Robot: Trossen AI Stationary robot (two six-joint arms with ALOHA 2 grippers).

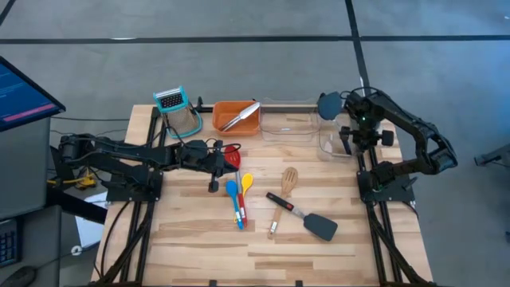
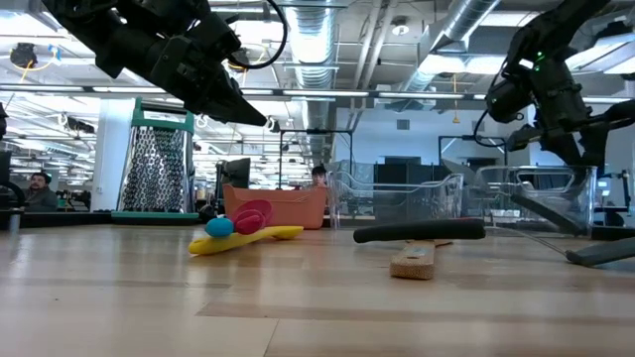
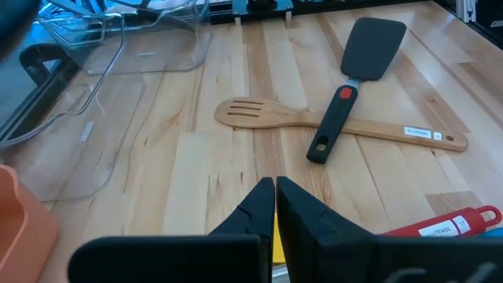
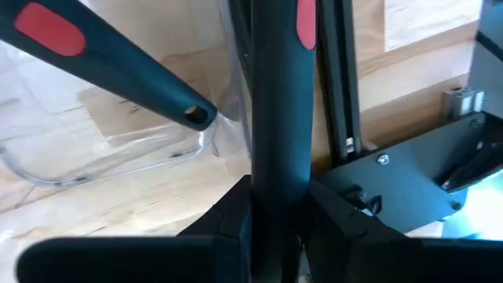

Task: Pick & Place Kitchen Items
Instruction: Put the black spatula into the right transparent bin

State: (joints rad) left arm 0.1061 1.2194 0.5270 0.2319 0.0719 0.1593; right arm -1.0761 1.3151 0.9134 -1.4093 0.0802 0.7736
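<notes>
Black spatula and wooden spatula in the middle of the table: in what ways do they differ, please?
The black spatula has a solid flat blade; the wooden spatula has a slotted head. The black spatula's handle carries a red mark and a hanging hole; the wooden spatula's handle carries a small label near its end. The black spatula lies across the wooden spatula, on top of it. Both lie flat on the table.

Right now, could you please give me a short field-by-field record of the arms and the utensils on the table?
left gripper: shut, empty, above the spoons
right gripper: shut on black spatula handle over the clear bin
second black spatula: on table, lying across the wooden fork-like spatula
spoons: red spoon, blue spoon, yellow spoon, table centre
silver tongs: in orange tray
</notes>
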